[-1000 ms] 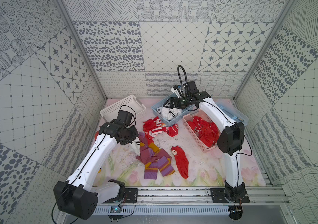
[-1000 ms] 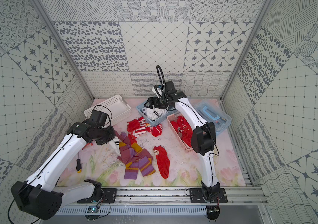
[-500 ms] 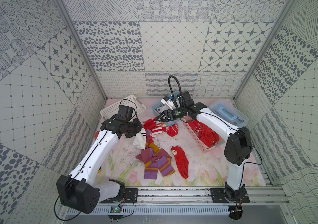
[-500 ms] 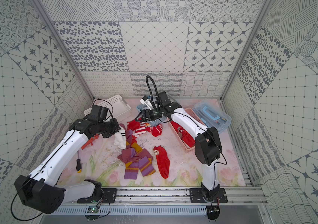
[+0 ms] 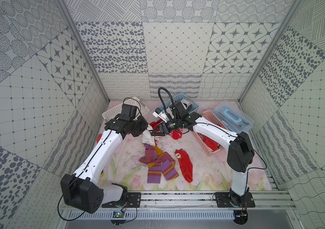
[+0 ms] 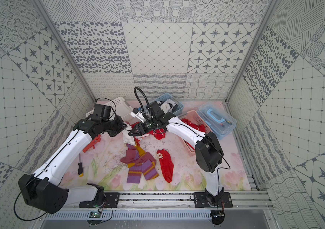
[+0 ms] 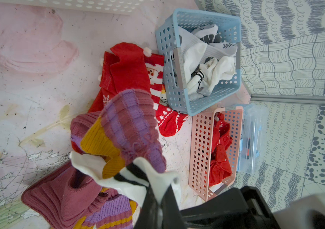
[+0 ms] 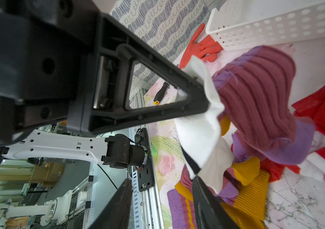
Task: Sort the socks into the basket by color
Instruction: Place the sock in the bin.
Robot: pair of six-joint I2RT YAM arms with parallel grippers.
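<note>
Desk [image 5: 207, 170]: blue basket [image 7: 167, 59] held white socks [image 7: 213, 73], pink basket [image 7: 201, 150] held red socks [image 7: 221, 150]. Purple striped socks [image 5: 158, 166] lay loose at centre. A black-banded sock [image 5: 148, 136] hung above them, clamped in the left claw [image 7: 158, 190]. The right claw [image 8: 199, 136] stood half-wide, a finger on either side of it.

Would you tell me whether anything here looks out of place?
A purple striped sock appears to cling to the white sock pinched in the left gripper, mixing two colours. An orange glove and a screwdriver lie on the mat, neither being socks.
</note>
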